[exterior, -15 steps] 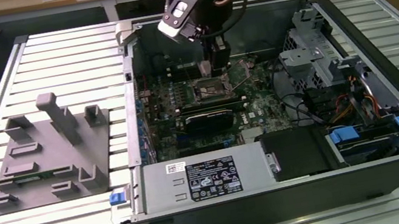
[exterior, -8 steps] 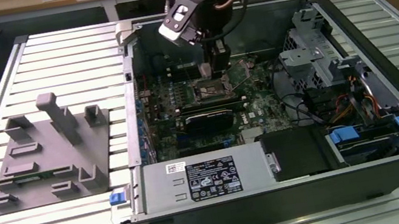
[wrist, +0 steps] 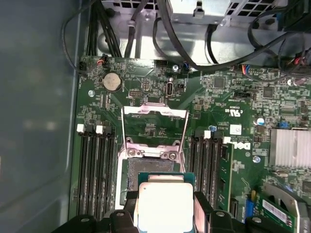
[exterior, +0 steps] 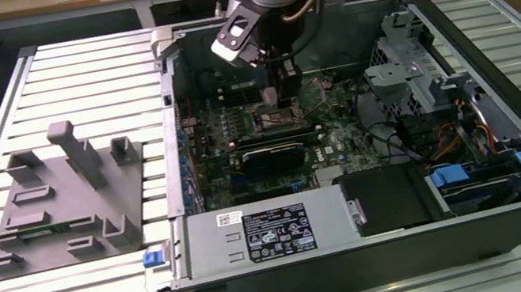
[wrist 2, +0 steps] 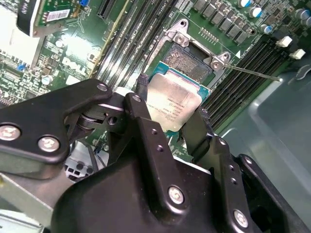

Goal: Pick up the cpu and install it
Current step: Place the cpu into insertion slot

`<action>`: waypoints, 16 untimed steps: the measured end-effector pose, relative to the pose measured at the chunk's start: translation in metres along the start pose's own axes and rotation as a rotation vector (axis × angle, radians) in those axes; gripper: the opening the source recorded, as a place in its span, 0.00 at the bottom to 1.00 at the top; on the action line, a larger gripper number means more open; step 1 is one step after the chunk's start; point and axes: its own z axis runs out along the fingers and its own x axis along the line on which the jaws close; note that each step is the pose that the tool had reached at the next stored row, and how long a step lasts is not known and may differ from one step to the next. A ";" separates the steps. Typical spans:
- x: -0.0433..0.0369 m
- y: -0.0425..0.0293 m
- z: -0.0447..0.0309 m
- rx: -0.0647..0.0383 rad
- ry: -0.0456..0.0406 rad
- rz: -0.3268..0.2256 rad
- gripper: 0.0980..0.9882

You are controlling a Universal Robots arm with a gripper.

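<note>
Cpu is clamped between the two black fingers of the gripper, silver top facing the cam in both wrist views. Jaws are closed to chip width only, gripping opposite edges of its green rim. Chip hangs over the socket and partly covers it; can't tell if it touches. Socket's metal retention frame stands open, w/ thin lever out to one side. In the exterior view the gripper is upper centre of frame, inside the open pc case, over the motherboard. Grey tray lies on the desk at the exterior view's left, well apart.
</note>
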 end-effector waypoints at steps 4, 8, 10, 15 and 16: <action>0.0025 0.0000 0.0070 0.000 -0.0002 0.000 0.49; 0.0057 0.0000 0.0127 0.000 -0.0001 0.000 0.49; 0.0063 0.0001 0.0155 0.000 -0.0001 0.000 0.49; 0.0065 -0.0001 0.0217 0.000 -0.0001 0.000 0.49; 0.0065 -0.0001 0.0225 0.000 -0.0001 0.000 0.49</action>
